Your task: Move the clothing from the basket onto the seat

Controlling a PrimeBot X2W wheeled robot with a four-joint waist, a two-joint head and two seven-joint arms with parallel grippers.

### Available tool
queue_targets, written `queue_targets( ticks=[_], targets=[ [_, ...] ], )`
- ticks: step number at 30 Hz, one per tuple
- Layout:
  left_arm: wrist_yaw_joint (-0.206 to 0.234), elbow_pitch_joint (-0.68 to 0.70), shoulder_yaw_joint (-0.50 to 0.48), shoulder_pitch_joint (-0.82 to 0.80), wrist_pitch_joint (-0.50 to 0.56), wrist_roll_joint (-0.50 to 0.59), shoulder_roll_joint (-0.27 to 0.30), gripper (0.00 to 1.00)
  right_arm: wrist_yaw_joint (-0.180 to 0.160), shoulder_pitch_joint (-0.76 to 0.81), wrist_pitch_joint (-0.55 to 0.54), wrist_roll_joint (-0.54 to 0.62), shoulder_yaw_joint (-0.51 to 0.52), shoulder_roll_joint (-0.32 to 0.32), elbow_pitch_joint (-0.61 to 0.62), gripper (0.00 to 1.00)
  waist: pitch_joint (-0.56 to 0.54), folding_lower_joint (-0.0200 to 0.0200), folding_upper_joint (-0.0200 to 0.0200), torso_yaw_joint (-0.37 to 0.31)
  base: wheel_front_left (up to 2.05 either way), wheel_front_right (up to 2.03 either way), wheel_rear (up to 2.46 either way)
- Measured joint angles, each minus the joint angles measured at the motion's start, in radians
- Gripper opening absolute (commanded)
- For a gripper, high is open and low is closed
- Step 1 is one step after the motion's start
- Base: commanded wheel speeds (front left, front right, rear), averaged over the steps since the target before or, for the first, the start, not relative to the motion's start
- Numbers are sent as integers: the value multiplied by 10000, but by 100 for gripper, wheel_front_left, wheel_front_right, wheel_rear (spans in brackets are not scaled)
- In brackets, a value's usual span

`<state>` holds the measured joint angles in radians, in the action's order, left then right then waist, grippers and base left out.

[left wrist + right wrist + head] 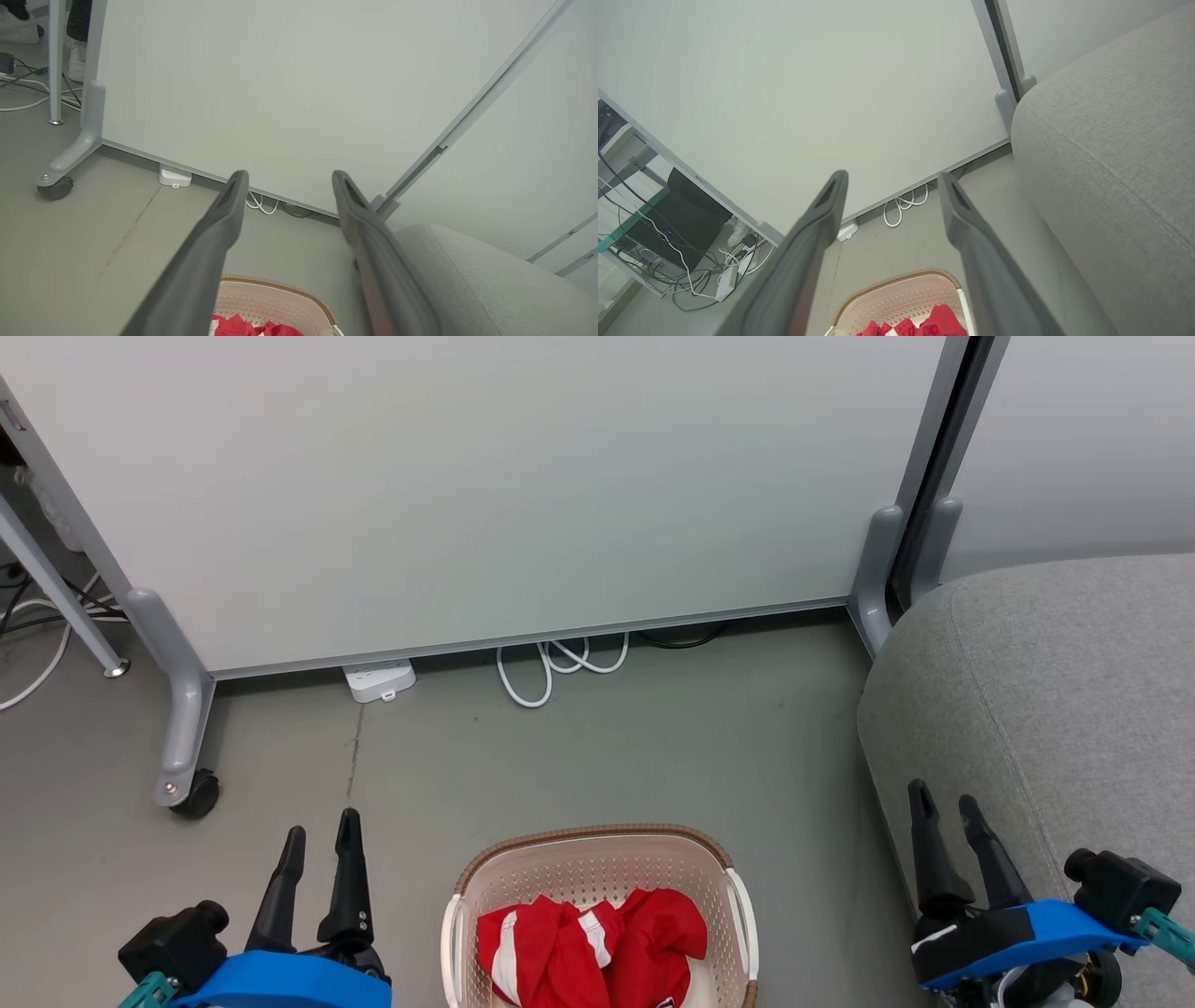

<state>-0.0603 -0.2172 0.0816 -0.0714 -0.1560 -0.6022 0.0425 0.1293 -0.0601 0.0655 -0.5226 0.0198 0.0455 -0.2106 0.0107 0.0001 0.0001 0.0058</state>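
Left gripper jaws: spread wide, holding nothing, above bare floor.
Right gripper jaws: spread wide, empty, over the seat's near edge.
Clothing from jaws: lower and inward of both, between the two arms.
Clothing lie: a red heap in the basket, long axis running left to right.
Basket to seat: near, with floor between.
Nearer arm: probably the left, by a little; the right is closer to the seat.

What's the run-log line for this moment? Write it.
stage: not started | clothing: in basket | seat: right of basket | left gripper: jaws open, empty | right gripper: jaws open, empty
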Motion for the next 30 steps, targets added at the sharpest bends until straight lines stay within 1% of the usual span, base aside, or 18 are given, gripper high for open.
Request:
queue_targets(
  ticks=[12, 30],
  targets=[
    [90, 15, 180, 0, -290, 1064, 12, 100, 0, 37, 71, 1200, -15, 6, 159, 100, 32, 0, 0, 6, 0, 0, 0],
    [151, 15, 291, 0, -665, 2483, 27, 100, 2, 173, 245, 2679, -29, 13, 211, 100, -25, 0, 0, 35, 0, 0, 0]
  ],
)
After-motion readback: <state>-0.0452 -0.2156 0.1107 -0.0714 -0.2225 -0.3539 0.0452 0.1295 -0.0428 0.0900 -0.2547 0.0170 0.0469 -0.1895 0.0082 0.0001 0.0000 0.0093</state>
